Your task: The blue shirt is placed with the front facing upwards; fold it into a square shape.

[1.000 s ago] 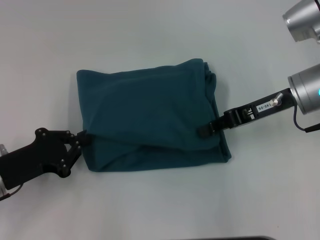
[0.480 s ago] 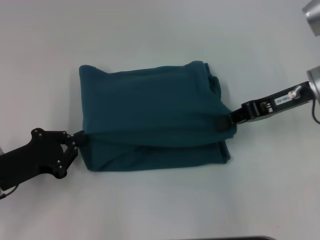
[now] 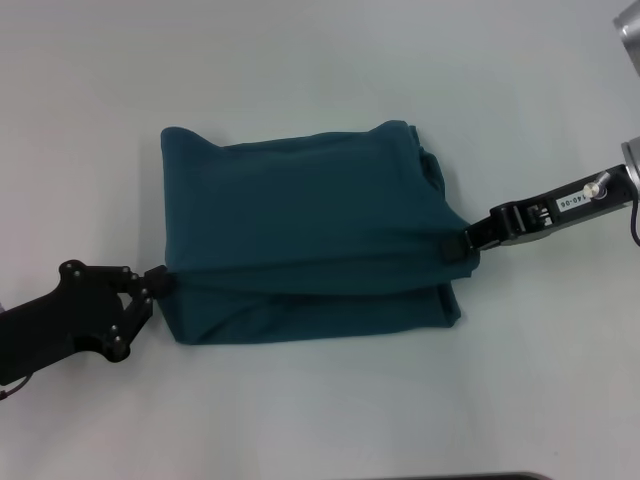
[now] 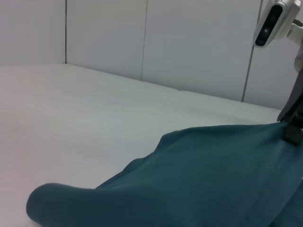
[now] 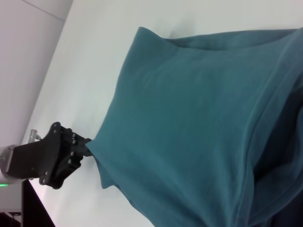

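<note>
Blue shirt (image 3: 305, 235) is lying folded mid-bench (image 3: 300, 60), its top layer stretching taut between both grippers: left gripper (image 3: 158, 280) at eight o'clock, right gripper (image 3: 458, 244) at three o'clock, jaws clenching opposite edges, seemingly tensioning it to flatten the fold.

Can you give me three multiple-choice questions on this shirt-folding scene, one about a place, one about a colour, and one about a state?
1. Where does the left gripper hold the blue shirt?
A. at its left edge
B. at its far edge
C. nowhere

2. What colour is the shirt's visible cloth?
A. red
B. dark teal-blue
C. yellow

3. How does the shirt lie?
A. spread flat, sleeves out
B. hanging in the air
C. folded into a compact block

Answers: 1 A, the fingers pinch the left edge while the right gripper pinches the right one. 2 B, teal in every view. 3 C, layered edges show, no sleeves.
</note>
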Available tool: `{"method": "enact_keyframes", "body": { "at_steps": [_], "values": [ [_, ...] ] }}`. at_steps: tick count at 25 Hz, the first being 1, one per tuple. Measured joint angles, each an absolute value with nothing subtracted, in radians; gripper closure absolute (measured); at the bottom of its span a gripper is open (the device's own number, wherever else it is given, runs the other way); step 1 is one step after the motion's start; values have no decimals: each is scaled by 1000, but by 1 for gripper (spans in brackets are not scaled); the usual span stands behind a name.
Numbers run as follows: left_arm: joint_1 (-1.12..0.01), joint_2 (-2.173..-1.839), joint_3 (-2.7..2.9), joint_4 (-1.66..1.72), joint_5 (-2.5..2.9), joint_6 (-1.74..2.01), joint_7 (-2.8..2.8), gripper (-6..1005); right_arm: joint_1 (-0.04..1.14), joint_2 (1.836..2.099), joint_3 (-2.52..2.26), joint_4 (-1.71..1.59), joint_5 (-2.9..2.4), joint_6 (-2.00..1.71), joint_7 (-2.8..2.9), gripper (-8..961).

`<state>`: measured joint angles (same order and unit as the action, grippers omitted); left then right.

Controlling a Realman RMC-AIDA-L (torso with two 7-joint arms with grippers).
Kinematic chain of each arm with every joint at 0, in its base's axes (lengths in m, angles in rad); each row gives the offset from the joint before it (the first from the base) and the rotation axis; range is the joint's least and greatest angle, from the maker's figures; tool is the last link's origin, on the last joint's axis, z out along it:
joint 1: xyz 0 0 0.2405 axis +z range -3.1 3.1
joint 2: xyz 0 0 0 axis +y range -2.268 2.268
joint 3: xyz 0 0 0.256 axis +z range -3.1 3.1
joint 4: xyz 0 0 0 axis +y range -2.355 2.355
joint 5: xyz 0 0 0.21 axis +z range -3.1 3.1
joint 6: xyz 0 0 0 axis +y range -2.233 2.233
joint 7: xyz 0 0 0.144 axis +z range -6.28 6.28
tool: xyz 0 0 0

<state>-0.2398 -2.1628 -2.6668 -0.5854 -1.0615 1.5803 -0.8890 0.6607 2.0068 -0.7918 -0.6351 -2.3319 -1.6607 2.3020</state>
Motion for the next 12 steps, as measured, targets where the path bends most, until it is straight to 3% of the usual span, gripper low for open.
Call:
{"method": "enact_keyframes", "body": {
  "at_steps": [7,9,12],
  "values": [
    [-233,-2167,-2728,-579,-1088,1590,-877,997,660,2006,-771,-635,-2304,-1671,2306,796],
    [-228,-2167,-2745,-578,-1093,1593,-863,873,658,1998,-758,-635,-2303,-1675,2307,785],
    [-223,-2161,-2782,-584,-1106,1631,-870,822,652,1977,-739,-635,-2303,-1683,2311,767]
  ]
}}
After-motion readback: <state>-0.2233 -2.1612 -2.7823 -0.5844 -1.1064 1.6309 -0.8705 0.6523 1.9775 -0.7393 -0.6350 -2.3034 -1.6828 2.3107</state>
